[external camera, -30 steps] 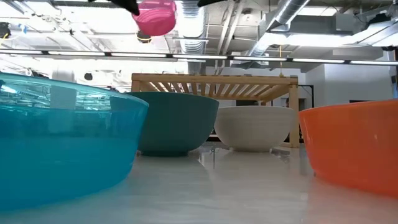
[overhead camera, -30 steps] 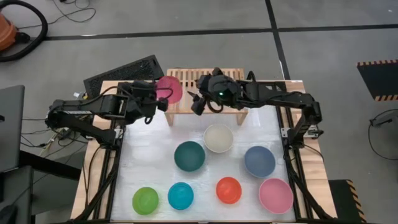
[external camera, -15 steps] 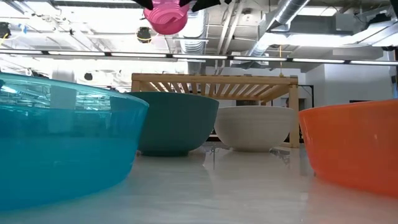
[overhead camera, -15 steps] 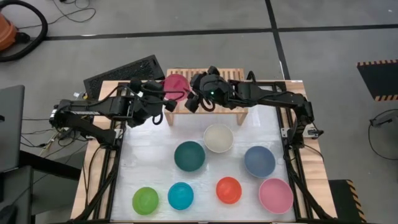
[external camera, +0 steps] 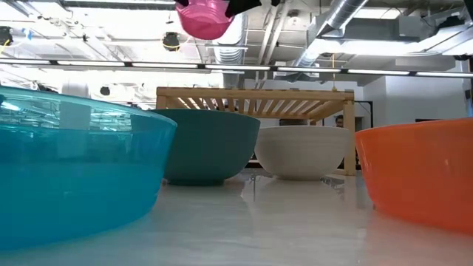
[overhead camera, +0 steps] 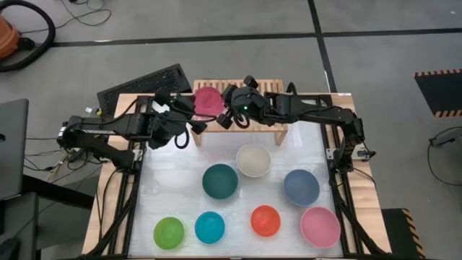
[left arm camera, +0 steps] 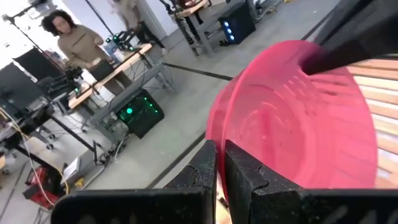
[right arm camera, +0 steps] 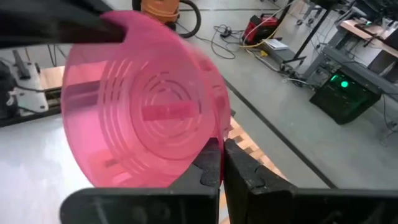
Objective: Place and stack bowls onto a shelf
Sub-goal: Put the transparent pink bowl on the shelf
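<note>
Handover above the shelf. Left to right: the left jaws (overhead camera: 189, 114) are pinching the near rim of the magenta bowl (overhead camera: 208, 101), fully closed on the thin plastic wall; the wrist view is showing the rim passing between them. The bowl is hanging tilted in the air over the left end of the slatted shelf (overhead camera: 268, 87), not resting on it. The right jaws (overhead camera: 225, 115), which were standing wide open a second ago, are now clamped on the opposite rim, so both arms are gripping the same bowl at once. This is suggesting a transfer: the left jaws can probably release next, leaving the right arm to set the bowl down. The bowl's cavity is lying between the two sets of jaws. The seven other bowls are sitting on the counter (overhead camera: 173, 195), well apart from either set of jaws.
</note>
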`<state>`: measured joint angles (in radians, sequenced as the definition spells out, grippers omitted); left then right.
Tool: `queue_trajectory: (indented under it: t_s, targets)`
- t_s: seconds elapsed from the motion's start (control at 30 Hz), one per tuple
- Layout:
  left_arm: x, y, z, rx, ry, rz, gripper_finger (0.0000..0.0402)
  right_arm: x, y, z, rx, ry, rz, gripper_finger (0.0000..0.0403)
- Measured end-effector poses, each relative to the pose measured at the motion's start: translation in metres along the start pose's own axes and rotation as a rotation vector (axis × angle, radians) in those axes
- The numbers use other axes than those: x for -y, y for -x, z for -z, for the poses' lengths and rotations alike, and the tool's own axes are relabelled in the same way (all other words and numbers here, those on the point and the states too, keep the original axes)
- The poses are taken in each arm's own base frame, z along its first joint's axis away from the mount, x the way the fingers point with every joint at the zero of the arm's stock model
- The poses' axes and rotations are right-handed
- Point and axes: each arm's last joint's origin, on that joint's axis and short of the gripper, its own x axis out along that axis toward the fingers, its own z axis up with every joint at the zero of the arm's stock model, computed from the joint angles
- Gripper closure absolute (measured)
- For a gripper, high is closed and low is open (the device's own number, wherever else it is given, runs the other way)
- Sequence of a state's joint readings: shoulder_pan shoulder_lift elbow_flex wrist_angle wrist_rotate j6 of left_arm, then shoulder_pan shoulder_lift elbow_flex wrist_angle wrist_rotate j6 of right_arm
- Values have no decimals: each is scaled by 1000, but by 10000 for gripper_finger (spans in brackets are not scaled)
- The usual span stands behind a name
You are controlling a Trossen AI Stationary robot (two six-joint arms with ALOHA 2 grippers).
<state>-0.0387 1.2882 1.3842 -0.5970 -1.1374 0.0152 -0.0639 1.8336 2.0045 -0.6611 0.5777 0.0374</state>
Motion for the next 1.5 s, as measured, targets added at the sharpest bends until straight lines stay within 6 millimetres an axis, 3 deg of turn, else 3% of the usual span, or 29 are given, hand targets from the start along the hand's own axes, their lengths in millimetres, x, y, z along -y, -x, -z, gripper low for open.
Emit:
queue_trajectory:
  t_s: [0.17, 0.37, 0.53, 0.67, 0.83, 0.97, 1.2, 1.5]
  targets:
    - [1, 0, -1, 6, -11, 34, 377, 0, 0, 1, -12, 2, -12, 379]
    - [-12, 8, -6, 58, -76, 172, 280, 3, -4, 3, -40, -46, -95, 379]
    - [-33, 20, -7, 96, -77, 185, 206, 23, -17, 5, -70, -106, -149, 379]
    - [-58, 34, -8, 132, 24, 164, 169, 48, -30, 8, -106, -153, -161, 379]
    - [-83, 46, -6, 159, 202, 186, 155, 82, -53, 17, -170, -242, -171, 379]
    - [-95, 51, -2, 159, 244, 177, 155, 101, -75, 20, -190, -308, -178, 379]
    - [-97, 52, -2, 158, 257, 178, 154, 106, -115, 12, -254, -313, -239, 379]
    - [-95, 50, 4, 115, 281, 176, 154, 135, -123, 31, -358, -376, -187, 379]
